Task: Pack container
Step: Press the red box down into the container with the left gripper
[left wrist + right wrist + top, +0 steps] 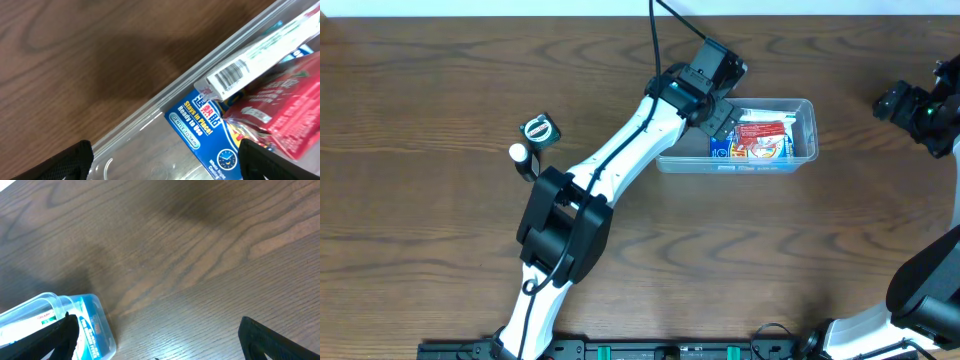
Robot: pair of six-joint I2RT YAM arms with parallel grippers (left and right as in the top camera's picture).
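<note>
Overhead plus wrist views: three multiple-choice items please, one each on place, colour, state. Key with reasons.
1. The left gripper is: A over the container's left end; B past its right end; C far behind it.
2. The packet lying on the blue packet is: A black; B red; C purple.
3. The left gripper's jaws are: A shut on a packet; B shut, empty; C open, holding nothing.
Key: 1 A, the overhead view shows it above that end. 2 B, the red packet overlaps the blue one. 3 C, its fingers stand wide apart with nothing between them.
</note>
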